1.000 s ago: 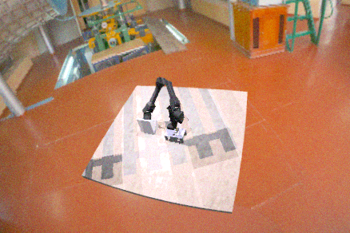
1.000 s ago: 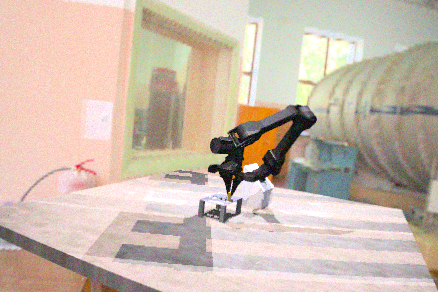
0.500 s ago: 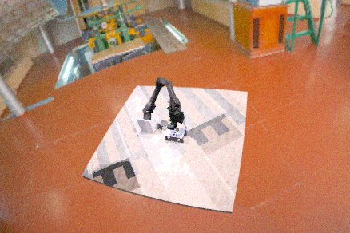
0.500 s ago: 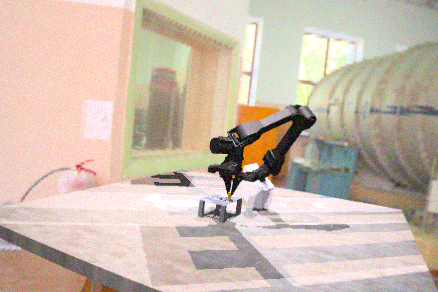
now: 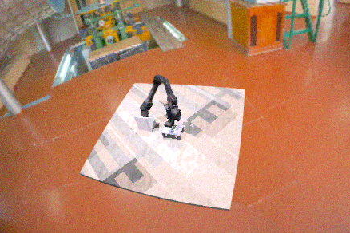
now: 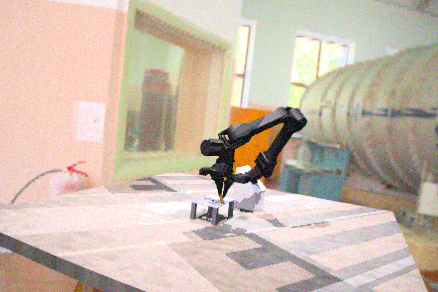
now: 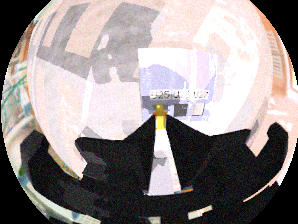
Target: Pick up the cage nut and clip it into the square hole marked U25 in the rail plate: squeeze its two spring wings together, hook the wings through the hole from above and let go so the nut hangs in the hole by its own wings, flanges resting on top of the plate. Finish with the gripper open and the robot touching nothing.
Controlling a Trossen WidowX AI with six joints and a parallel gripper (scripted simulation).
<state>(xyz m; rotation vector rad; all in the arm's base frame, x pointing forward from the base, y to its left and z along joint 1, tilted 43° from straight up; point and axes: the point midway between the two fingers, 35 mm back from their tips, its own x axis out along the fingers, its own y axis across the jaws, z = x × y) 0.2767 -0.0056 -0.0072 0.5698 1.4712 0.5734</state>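
Fire extinguisher (image 6: 72, 181), red-topped, at far left in the exterior view, beside the pink wall (image 6: 46, 90). Next, green-framed window (image 6: 156, 95), behind the table top (image 5: 204, 179) (image 6: 111, 250).

Then rail plate (image 5: 166, 132) (image 6: 204, 201) (image 7: 172, 67), pale, raised on short dark legs (image 6: 214, 216), standing on the table top. Gripper (image 5: 173, 126) (image 6: 221, 199) (image 7: 160, 117) points down over the plate, fingers nearly together, pinching the cage nut (image 6: 221, 194) (image 7: 160, 120). Nut is yellow, narrow, between the fingertips, at the marked row of the plate. Whether its wings are through the hole: cannot tell, too small and partly covered by the fingers.

Wrist view, left to right along the row: label U25 (image 7: 159, 95) with the nut just below it in the picture, then a blurred middle label over a dark square (image 7: 181, 110), then label U27 (image 7: 200, 95) over a pale square (image 7: 198, 109).

Right of the plate in the exterior view, white block (image 5: 145, 123) (image 6: 250, 196), on the table top near the arm's lower end. Black arm (image 5: 158, 80) (image 6: 261, 124) bends up to a high elbow, then down to the gripper. Further right, behind the table, teal cabinet (image 6: 313, 172) and large ribbed tank (image 6: 381, 115).
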